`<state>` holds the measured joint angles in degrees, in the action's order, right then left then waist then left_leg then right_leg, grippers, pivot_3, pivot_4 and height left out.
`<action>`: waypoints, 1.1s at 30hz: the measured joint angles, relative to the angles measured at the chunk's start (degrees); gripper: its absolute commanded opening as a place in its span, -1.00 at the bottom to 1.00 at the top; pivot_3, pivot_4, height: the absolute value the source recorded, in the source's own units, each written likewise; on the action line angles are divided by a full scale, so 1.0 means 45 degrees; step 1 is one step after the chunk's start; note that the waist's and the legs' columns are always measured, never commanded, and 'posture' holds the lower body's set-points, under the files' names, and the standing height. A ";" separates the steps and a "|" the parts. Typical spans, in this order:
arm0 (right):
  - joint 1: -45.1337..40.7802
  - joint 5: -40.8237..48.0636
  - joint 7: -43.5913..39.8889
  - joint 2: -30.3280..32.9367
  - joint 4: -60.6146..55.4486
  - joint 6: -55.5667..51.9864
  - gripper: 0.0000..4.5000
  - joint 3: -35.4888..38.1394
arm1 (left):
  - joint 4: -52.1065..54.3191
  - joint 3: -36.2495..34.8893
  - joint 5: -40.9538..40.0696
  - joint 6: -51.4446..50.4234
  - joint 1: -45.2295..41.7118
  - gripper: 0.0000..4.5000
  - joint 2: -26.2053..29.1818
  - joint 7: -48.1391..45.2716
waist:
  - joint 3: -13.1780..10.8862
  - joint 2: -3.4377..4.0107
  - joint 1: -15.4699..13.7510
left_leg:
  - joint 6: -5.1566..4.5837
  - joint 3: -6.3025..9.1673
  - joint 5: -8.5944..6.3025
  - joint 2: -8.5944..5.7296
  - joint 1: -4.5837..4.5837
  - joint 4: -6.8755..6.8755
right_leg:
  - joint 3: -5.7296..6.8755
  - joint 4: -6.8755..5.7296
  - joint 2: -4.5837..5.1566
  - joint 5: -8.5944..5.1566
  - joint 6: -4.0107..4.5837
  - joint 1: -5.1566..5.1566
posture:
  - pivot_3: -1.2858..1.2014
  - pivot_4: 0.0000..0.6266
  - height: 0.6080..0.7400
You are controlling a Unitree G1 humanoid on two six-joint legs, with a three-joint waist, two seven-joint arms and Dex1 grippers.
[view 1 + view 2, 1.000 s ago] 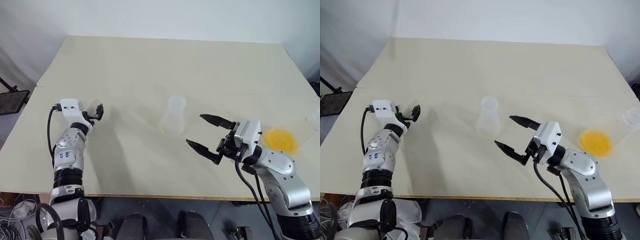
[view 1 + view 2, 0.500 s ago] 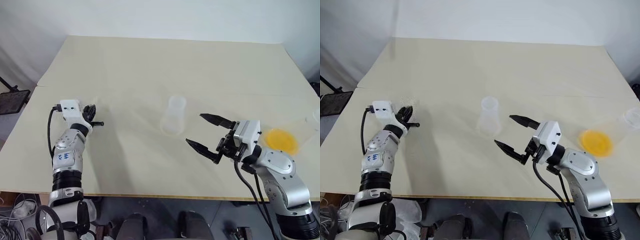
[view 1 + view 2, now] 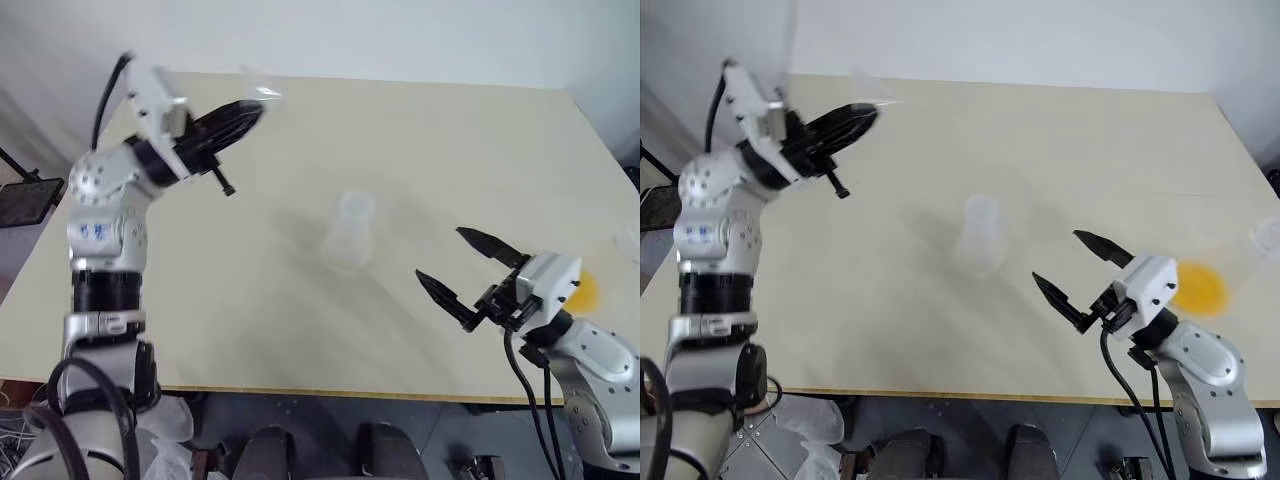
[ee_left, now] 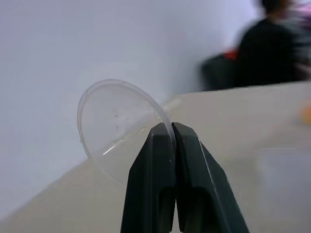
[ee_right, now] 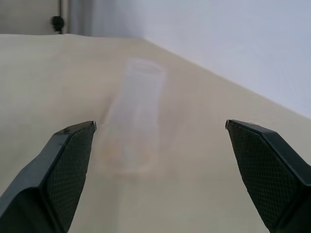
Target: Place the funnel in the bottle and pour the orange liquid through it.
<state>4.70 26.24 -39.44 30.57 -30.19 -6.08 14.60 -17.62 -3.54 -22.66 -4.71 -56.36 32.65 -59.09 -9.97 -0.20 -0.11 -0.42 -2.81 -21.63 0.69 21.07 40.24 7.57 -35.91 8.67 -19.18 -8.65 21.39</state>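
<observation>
The left gripper (image 4: 172, 127) has closed on the funnel's (image 4: 114, 128) rim and lifted it off the table (image 3: 400, 150) toward ten o'clock; insertion appears next. The funnel is clear, faint, its round mouth showing in the left wrist view. The bottle (image 3: 350, 232) stands mid-table, well apart. The right gripper (image 3: 462, 268) hangs wide open and empty at four o'clock. The orange liquid (image 3: 1198, 287) sits beyond it.

clear funnel (image 4: 114, 127), orange liquid (image 3: 1198, 287), pale beige table (image 3: 400, 150)
</observation>
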 measured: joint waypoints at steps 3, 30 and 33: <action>0.0508 -0.0186 0.0383 -0.0319 -0.0154 0.0101 1.00 0.0032 | -0.1264 0.1459 0.0822 0.0055 -0.1157 -0.98 -0.0110 -0.1723 | 0.0001 0.0002 0.0077 | 0.0001 -0.0041 0.0001 0.0012 -0.0005 -0.0007 | -0.0012 0.0001 -0.0008 -0.0001 0.0000 0.0023 | 0.03 -0.52 1.00; 0.0769 -0.1222 0.1433 -0.1365 -0.0561 0.0890 1.00 -0.0687 | -0.5266 0.3814 0.4148 0.1032 -0.5280 -0.98 -0.0482 -0.4850 | -0.0001 0.0002 0.0043 | 0.0002 -0.0037 0.0002 0.0017 0.0007 -0.0003 | -0.0020 0.0004 -0.0009 -0.0001 0.0000 0.0033 | 0.03 -0.52 1.00; 0.0753 -0.1234 0.1430 -0.1364 -0.0546 0.0929 1.00 -0.0690 | -0.5289 0.3849 0.4271 0.1224 -0.5397 -0.98 -0.0383 -0.5417 | -0.0001 0.0002 0.0038 | 0.0002 -0.0035 0.0002 0.0017 0.0009 -0.0004 | -0.0020 0.0003 -0.0009 -0.0001 0.0000 0.0033 | 0.03 -0.52 1.00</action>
<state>8.09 20.69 -33.01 24.43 -32.64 -1.89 11.49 -41.42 13.78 -3.44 0.80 -80.65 30.93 -83.47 -9.97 -0.19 0.07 -0.41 -2.97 -21.62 0.77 21.11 40.22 7.49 -35.90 8.63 -19.18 -8.65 21.54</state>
